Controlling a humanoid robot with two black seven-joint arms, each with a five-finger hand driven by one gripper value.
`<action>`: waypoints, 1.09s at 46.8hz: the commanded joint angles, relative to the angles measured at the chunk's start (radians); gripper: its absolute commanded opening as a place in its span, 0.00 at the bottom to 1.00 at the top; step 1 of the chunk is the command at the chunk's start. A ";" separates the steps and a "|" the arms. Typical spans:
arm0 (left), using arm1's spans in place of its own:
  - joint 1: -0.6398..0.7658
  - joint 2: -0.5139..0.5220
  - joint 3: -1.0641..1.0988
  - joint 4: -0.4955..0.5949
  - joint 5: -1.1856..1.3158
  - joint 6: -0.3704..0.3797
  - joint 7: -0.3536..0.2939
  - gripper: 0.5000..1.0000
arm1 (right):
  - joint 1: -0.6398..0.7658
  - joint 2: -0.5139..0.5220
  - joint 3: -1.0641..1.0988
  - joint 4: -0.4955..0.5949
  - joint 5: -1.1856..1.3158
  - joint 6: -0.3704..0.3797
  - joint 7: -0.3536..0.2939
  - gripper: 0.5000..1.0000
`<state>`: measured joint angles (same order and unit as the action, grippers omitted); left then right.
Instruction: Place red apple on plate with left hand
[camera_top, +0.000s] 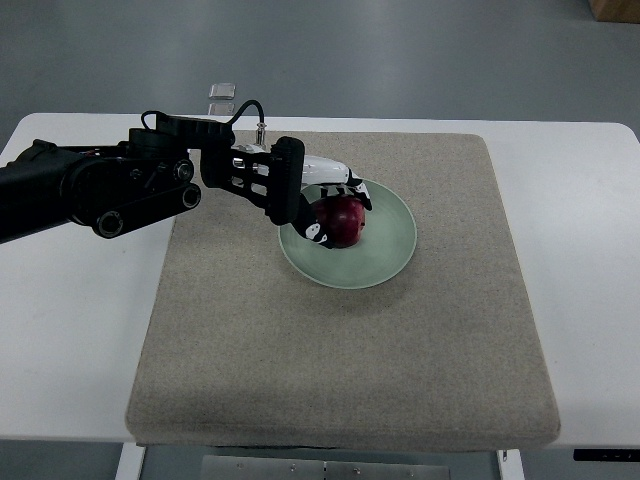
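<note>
One red apple (343, 220), one plate (385, 255), one mat (400, 360), one table (70, 340).

A white rectangular table (590, 250) with rounded corners carries everything here, its bare surface showing at the left, right and far sides. A thick square mat of beige woven fabric (350, 350) lies flat on it, covering most of the middle and reaching to the near edge (its corners are rounded and its near edge looks padded). A small clear, glassy block (222, 96) sits at the table's far edge, just beyond the mat's far left corner. A round pale green plate (385, 255) rests on the mat, toward its far half
</note>
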<state>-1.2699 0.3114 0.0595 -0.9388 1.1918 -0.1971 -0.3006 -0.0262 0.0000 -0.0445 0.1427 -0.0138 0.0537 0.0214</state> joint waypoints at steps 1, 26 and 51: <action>0.006 0.000 -0.003 0.002 -0.001 0.001 0.000 0.41 | 0.000 0.000 0.000 0.000 0.000 0.000 0.000 0.93; 0.010 0.001 -0.012 0.003 -0.023 0.001 -0.002 0.98 | 0.000 0.000 0.000 0.000 0.000 0.000 0.000 0.93; 0.012 0.028 -0.017 0.077 -0.024 0.001 -0.003 0.98 | 0.000 0.000 0.000 0.000 0.000 0.000 0.000 0.93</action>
<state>-1.2579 0.3328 0.0438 -0.8786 1.1674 -0.1963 -0.3032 -0.0260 0.0000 -0.0445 0.1427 -0.0138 0.0537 0.0215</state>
